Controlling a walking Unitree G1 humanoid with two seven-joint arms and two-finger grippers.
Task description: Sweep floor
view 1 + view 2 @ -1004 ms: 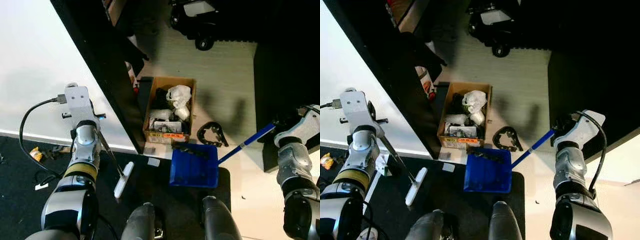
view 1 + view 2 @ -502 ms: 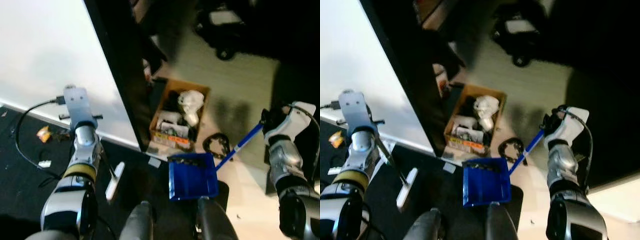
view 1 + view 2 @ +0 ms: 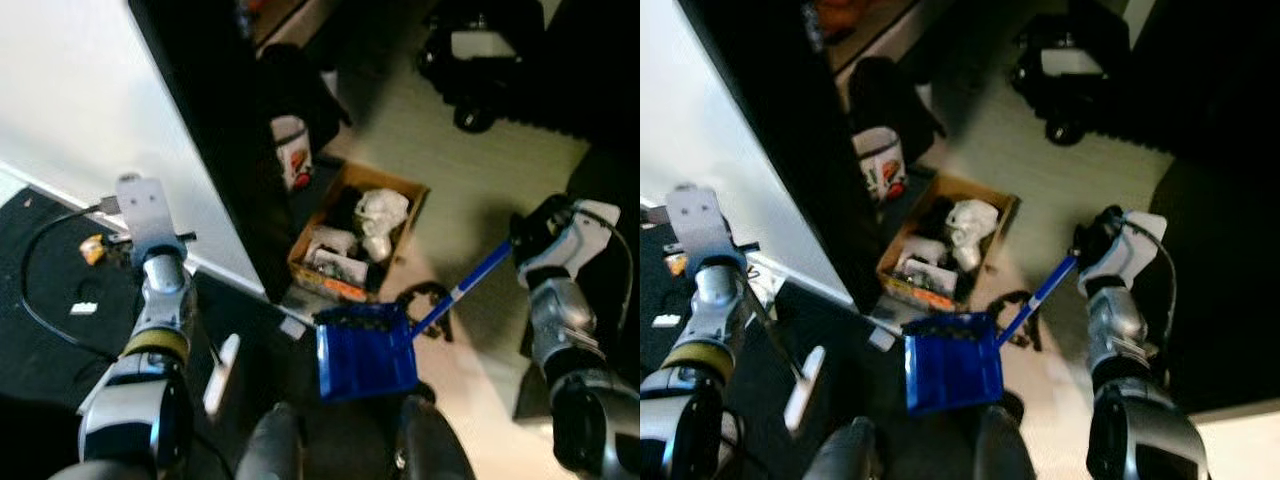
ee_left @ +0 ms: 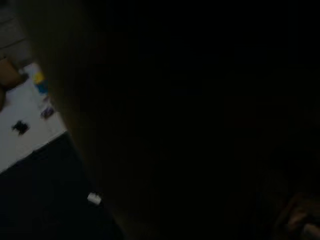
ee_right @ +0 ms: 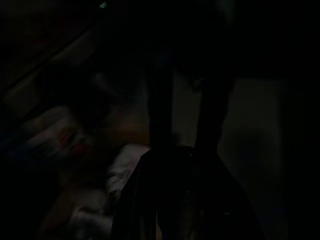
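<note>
A blue dustpan (image 3: 365, 350) hangs low over the floor just ahead of my feet, with dark bits along its far edge. Its blue handle (image 3: 465, 285) slants up to my right gripper (image 3: 527, 235), which is shut on the handle's end. On the left, my left gripper (image 3: 172, 270) sits under the wrist box, shut on a thin broom handle (image 3: 200, 320). The white brush head (image 3: 222, 365) rests at the black mat. In the dark right wrist view, two fingers (image 5: 159, 100) point toward something pale.
An open cardboard box (image 3: 400, 195) of trash stands beyond the dustpan, with a black curved piece (image 3: 428, 298) on the floor beside it. A white bag (image 3: 292, 160) leans by the dark cabinet edge (image 3: 215, 150). A wheeled black object (image 3: 490, 50) is at the back. Scraps (image 3: 92, 243) lie on the left mat.
The whole view has swung as I move, so the box and wall sit differently in the picture. Both grippers keep their hold. The dustpan now sits further left, nearer the box's corner.
</note>
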